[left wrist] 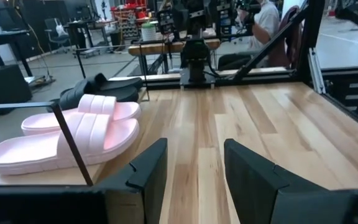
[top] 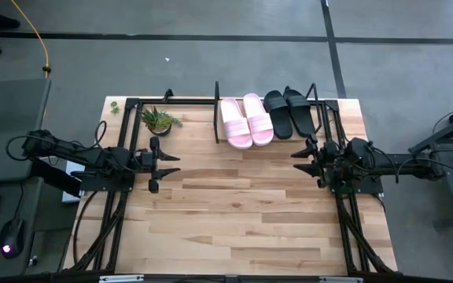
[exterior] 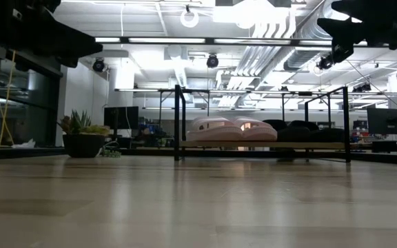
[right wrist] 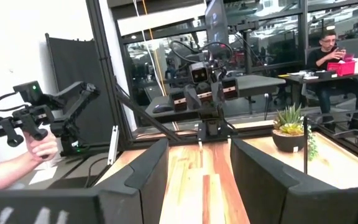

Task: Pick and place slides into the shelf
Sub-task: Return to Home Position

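Finding all four open-toe, wide-strap slides lying in one row on the low shelf of thin black metal rods and light wooden board (top: 217, 118) (exterior: 178, 117). Counting two pale pink slides (top: 246, 120) (exterior: 229, 129) (left wrist: 67, 137) touching side by side at the shelf's left end. Counting two matte black slides (top: 288, 112) (exterior: 298, 132) (left wrist: 95, 90) just beside them, filling the shelf toward its right end. Seeing every sole lying flat on the board, none tilted or stacked.

Spotting the left gripper (top: 173, 163) (left wrist: 194, 168) hovering in front of the shelf and out past its left end. Showing its two dark fingers spread partly apart and gripping nothing. Spotting the right gripper (top: 301, 161) (right wrist: 197, 168) hovering in front of the shelf's right end, near the black pair without touching it. Showing its fingers partly parted too, also gripping nothing. Seeing both arms hanging well above the pale wooden plank tabletop (top: 234, 228) (exterior: 198, 207) spreading out in front of the shelf.

Noting a small green potted plant in a dark bowl (top: 158, 120) (exterior: 83, 134) (right wrist: 291, 127) standing near the shelf, just off its left end. Glimpsing, well apart from the shelf and beyond the table, a person's hand (right wrist: 39, 148) gripping a dark handheld device, and a seated person (right wrist: 331, 53) sitting at a desk farther off.
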Controlling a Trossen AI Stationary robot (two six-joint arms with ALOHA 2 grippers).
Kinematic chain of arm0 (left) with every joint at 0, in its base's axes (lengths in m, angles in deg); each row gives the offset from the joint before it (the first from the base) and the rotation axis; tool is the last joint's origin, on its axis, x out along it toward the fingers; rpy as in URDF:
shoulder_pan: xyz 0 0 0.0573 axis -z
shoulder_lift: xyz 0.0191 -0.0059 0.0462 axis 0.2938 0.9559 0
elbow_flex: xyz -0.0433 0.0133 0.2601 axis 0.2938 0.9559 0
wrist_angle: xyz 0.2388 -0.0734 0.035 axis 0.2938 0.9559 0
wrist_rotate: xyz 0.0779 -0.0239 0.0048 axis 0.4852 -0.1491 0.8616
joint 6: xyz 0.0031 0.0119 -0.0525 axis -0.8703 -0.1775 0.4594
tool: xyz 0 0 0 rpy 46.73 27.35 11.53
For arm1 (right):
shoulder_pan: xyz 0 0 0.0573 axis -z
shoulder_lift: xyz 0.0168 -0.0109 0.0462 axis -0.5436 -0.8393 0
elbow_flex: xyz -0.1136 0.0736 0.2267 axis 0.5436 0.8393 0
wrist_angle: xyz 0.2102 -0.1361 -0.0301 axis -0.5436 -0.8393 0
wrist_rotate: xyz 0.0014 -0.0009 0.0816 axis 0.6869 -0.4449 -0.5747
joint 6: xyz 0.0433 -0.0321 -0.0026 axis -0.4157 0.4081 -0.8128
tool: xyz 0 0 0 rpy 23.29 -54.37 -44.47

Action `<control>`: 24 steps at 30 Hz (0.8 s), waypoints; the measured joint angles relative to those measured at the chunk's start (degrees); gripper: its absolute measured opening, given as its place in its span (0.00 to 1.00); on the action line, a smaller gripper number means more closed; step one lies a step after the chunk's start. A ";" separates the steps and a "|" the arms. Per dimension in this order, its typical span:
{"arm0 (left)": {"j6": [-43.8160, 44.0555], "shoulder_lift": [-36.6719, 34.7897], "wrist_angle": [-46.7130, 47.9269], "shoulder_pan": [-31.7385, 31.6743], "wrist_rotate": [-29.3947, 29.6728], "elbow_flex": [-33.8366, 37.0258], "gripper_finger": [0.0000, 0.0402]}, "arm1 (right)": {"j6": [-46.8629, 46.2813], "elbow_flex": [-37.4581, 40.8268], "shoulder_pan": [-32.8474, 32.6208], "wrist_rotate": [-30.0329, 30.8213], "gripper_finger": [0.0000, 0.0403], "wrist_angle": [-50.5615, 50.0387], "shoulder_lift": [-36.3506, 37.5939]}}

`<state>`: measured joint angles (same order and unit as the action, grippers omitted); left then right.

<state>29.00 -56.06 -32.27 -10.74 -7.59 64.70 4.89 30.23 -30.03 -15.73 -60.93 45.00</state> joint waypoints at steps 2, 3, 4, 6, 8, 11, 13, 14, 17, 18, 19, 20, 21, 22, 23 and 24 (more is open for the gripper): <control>0.46 -0.22 -0.02 0.02 0.02 0.00 0.36 | 0.09 0.00 0.00 0.00 0.41 -0.28 0.00; 0.50 -0.38 0.06 0.02 0.00 0.00 0.36 | 0.26 0.00 0.00 -0.02 0.41 -0.32 0.00; 0.51 -0.44 0.32 0.02 0.00 0.00 0.36 | 0.35 0.00 0.00 -0.04 0.41 -0.36 0.00; 0.71 -0.70 1.45 0.02 0.02 0.00 0.36 | 0.44 0.00 0.00 -0.04 0.41 -0.57 0.00; 0.72 -0.93 2.11 0.02 0.02 0.00 0.36 | 0.44 0.00 0.00 -0.07 0.41 -0.66 0.00; 0.94 -1.94 2.33 0.02 0.02 0.00 0.36 | 0.44 0.03 0.00 -0.11 0.41 -1.08 0.00; 1.03 -2.83 1.98 0.02 -0.30 0.00 0.36 | 0.44 1.57 0.00 -0.15 0.41 1.44 0.06; 1.03 -3.40 1.92 0.02 -1.00 0.00 0.36 | 0.40 2.77 0.00 -0.15 0.41 3.21 0.07; 0.64 -4.92 1.60 0.02 -3.08 0.00 0.36 | -0.10 6.50 0.24 -0.07 0.41 9.62 0.02; 0.44 -5.42 1.57 0.02 -3.59 0.00 0.36 | -0.45 7.49 0.45 0.07 0.41 11.81 0.02; 0.10 -5.89 1.57 0.04 -4.15 0.00 0.36 | -0.91 7.74 0.73 0.30 0.41 12.66 0.02; 0.03 -6.40 1.31 0.04 -4.74 0.08 0.36 | -1.14 7.71 0.99 0.51 0.41 12.81 0.03; -0.02 -6.89 0.04 0.04 -5.31 0.59 0.36 | -1.34 7.69 1.16 0.57 0.41 12.76 0.07; -0.28 -7.45 -1.84 0.04 -5.58 1.55 0.36 | -1.38 7.69 1.24 0.63 0.41 12.78 0.07; -0.42 -8.13 -3.65 0.04 -5.66 2.76 0.36 | -1.46 7.69 1.24 0.56 0.41 12.80 0.06; -0.44 -8.97 -5.72 0.02 -5.50 4.21 0.36 | -1.46 7.69 1.24 0.42 0.41 12.82 0.04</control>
<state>28.55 -65.04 -37.99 -10.71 -13.09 68.91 3.43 37.92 -28.79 -15.31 -48.11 45.04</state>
